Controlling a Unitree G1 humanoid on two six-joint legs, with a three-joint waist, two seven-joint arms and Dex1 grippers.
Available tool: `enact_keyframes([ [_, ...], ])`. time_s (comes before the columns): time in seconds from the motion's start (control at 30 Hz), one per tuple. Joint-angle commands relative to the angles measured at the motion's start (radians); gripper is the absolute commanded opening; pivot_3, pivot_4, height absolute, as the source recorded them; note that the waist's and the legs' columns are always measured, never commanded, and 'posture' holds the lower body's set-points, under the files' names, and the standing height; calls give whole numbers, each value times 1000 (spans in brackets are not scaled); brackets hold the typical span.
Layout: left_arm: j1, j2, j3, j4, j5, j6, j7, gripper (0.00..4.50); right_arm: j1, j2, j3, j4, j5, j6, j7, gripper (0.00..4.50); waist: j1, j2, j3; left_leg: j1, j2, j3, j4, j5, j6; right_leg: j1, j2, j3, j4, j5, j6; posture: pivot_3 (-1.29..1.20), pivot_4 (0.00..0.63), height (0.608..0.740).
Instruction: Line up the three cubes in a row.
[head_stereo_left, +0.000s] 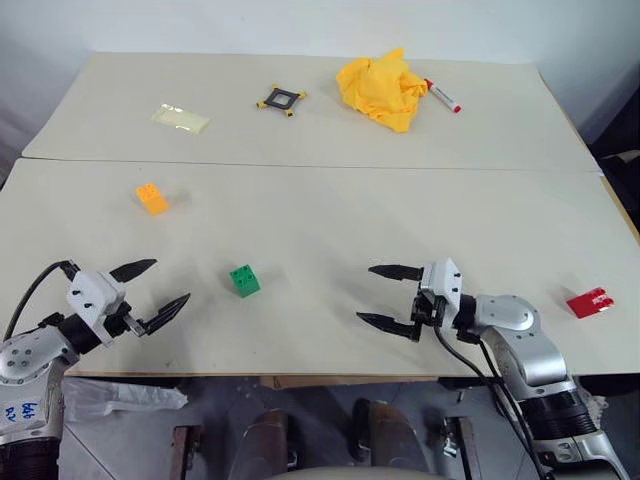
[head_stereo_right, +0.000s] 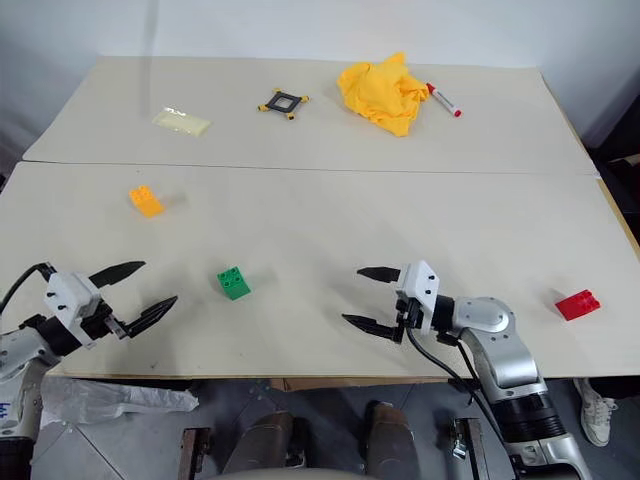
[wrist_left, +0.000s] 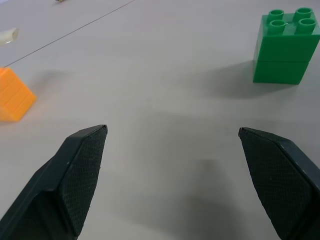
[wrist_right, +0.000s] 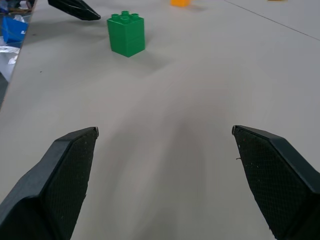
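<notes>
Table (head_stereo_left: 320, 220): bears all three cubes, well apart.
Cloth (head_stereo_left: 383, 88): yellow, crumpled at the far side.
My right gripper (head_stereo_left: 392, 297): fingers apart, empty, pointing at the green cube.
My left gripper (head_stereo_left: 158, 292): fingers apart, empty.
Green cube (head_stereo_left: 244, 280): between my grippers.
Orange cube (head_stereo_left: 152, 198): far left.
Red cube (head_stereo_left: 590, 301): far right.

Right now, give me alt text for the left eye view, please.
Three cubes sit scattered on a pale table: orange cube far left, green cube near centre, red cube far right. The open left gripper and right gripper flank the green one.
</notes>
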Motion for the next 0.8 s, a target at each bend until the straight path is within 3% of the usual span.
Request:
enact_keyframes([
  [0.03,-7,0,15,-21,-9,-31,12,4480,17,7,-11,-47,10,-5,-18,4500,0,0,0,0,0,0,0,0,0,0,0,0,0,0,0,0,150,740],
  [0.13,-20,-5,20,-63,-67,32,16,4480,35,-2,-51,-80,43,3,-32,4500,2,0,0,0,0,0,0,0,0,0,0,0,0,0,0,0,150,740],
  [0.3,-56,18,-37,-284,-246,243,-41,4480,121,-67,-241,-191,184,81,-70,4500,7,0,0,-1,-1,-2,1,0,0,0,-1,0,1,0,0,0,150,740],
  [0.43,-126,45,-193,-407,-236,320,-122,4480,218,-135,-471,-236,226,101,-146,4500,15,0,0,0,-2,-2,1,0,0,2,-1,0,1,0,0,0,150,740],
  [0.57,-219,14,-334,-456,-244,384,-166,4480,363,-181,-714,-228,244,113,-185,4500,25,1,0,0,-2,-1,1,0,0,1,1,2,0,0,0,0,150,740],
  [0.73,-332,-59,-484,-411,-201,390,-232,4480,623,-97,-1000,-182,227,80,-260,4500,34,2,-1,1,-1,1,1,0,0,2,3,3,-1,0,0,0,150,740],
  [0.8,-362,-81,-511,-376,-177,376,-242,4480,682,-69,-1044,-134,195,59,-296,4500,33,3,-2,1,-1,0,1,0,0,2,3,4,-1,0,0,0,150,740],
])
